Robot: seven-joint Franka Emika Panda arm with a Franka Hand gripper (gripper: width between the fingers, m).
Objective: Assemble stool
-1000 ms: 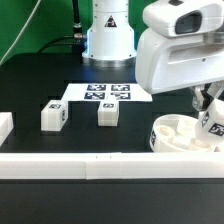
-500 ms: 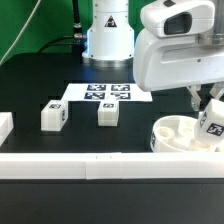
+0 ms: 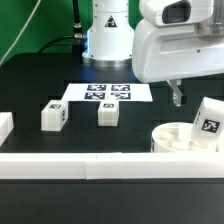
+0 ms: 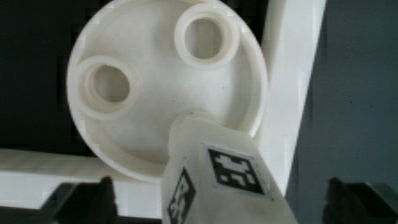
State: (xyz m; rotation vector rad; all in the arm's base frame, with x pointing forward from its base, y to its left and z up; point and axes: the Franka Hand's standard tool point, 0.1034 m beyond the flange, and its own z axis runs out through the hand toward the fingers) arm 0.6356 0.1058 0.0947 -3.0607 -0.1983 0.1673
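Currently the two-finger gripper stands wide open and holds nothing. Its dark fingers flank the tagged white block leg with a gap on each side. In the exterior view that leg leans tilted at 4 o'clock, over the round white plastic seat; socket engagement unclear. First loose leg sits at 9 o'clock, second loose leg near centre, and the marker board towards 12.

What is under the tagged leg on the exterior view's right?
The round seat, two holes showing. The leg covers the part beneath it, so whether its end sits in a hole cannot be seen.
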